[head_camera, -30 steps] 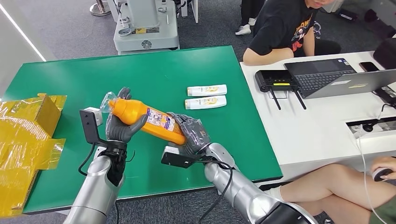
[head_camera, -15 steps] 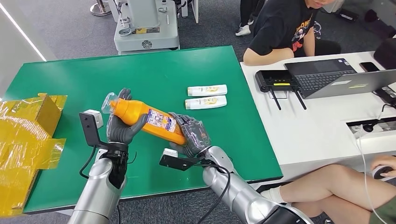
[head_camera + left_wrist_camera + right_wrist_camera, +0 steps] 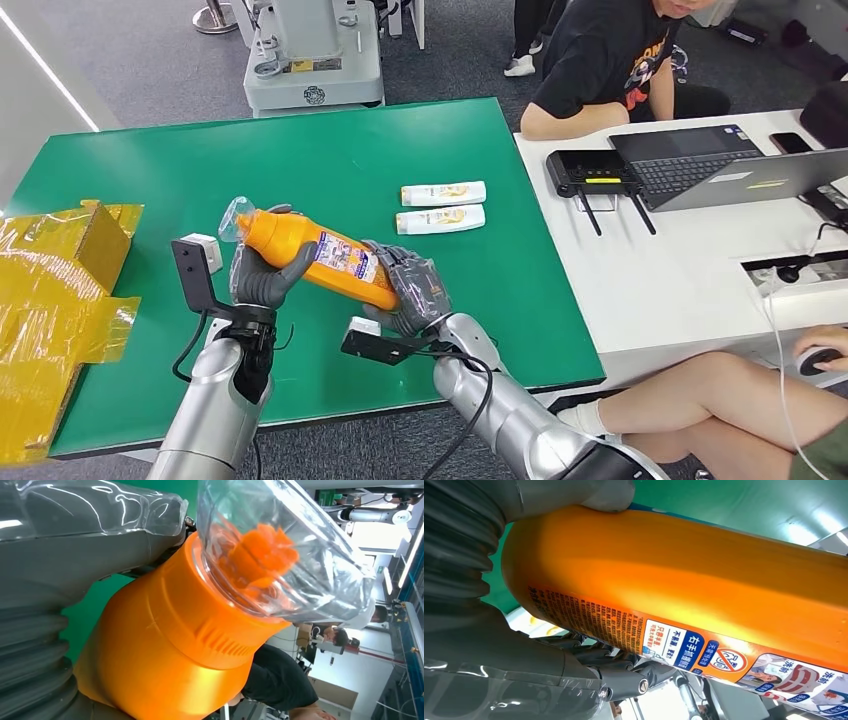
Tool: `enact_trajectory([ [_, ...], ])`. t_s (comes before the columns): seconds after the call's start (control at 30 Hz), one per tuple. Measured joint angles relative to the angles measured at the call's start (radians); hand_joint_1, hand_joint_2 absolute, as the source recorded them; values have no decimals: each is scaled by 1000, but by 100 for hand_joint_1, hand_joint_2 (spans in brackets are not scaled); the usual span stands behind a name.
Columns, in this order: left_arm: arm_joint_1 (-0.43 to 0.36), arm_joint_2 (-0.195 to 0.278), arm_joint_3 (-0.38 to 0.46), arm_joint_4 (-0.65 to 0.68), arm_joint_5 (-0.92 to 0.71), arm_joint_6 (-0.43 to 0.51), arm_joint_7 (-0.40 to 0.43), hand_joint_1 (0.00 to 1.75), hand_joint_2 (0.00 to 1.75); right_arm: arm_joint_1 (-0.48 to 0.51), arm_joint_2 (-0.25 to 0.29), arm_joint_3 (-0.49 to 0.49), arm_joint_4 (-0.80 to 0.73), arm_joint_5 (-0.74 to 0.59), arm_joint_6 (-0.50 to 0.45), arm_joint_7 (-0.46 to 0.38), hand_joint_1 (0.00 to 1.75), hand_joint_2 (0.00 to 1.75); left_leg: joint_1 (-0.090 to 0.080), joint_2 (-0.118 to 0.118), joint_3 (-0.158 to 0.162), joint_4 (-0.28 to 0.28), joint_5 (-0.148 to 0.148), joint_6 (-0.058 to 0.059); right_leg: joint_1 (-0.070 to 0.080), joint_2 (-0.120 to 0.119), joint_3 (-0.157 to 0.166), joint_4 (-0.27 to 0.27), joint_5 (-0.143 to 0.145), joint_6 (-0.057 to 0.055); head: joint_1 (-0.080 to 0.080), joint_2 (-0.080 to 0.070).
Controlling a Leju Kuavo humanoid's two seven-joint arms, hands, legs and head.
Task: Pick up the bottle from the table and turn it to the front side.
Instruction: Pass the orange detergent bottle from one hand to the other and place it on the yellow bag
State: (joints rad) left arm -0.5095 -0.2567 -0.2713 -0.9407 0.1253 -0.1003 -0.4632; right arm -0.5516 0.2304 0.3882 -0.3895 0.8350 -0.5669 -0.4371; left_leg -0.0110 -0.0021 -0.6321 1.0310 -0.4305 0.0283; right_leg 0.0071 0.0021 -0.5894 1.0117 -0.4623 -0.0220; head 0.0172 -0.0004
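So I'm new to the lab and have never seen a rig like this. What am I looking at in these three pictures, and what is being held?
It is a humanoid robot with two silver arms. The wide picture comes from a camera high on its body, looking down at a green table. The other two come from cameras at its wrists, so they are very close and turned. The left robot hand grips an orange bottle near its clear cap; the right robot hand grips its base. The bottle is off the table, tilted. Two small white bottles lie on the table, and yellow packaging sits at its left edge. People sit at a white desk nearby.

Green table (image 3: 420, 150), adjoining white desk (image 3: 680, 270), grey carpeted floor (image 3: 150, 60)
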Motion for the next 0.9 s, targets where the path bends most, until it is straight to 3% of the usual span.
enact_trajectory([
  [0.3,4,0,5,2,-8,-5,0,175,175,12,0,-9,-3,33,-24,8,175,175,0,0,0,0,0,0,0,0,0,0,0,0,0,0],
  [0.33,6,0,5,2,-9,-6,-1,175,175,15,0,-10,-4,37,-28,8,164,175,0,0,0,0,0,0,0,0,0,0,0,0,0,0],
  [0.4,9,0,5,2,-11,-7,-4,175,175,22,0,-13,-8,44,-37,8,131,175,0,0,0,0,0,0,0,0,0,0,0,0,0,0],
  [0.47,11,0,5,2,-11,-7,-6,175,175,29,0,-16,-13,57,-51,9,54,175,0,0,0,0,0,0,0,0,0,0,0,0,0,0],
  [0.53,11,0,5,2,-12,-8,-8,175,175,35,0,-17,-18,73,-68,13,0,175,0,0,0,0,0,0,0,0,-1,0,0,0,0,0],
  [0.9,10,1,5,2,-11,0,-10,175,175,79,0,-38,-66,91,-104,-2,0,175,0,0,-1,0,0,0,0,0,-1,0,0,0,0,0],
])
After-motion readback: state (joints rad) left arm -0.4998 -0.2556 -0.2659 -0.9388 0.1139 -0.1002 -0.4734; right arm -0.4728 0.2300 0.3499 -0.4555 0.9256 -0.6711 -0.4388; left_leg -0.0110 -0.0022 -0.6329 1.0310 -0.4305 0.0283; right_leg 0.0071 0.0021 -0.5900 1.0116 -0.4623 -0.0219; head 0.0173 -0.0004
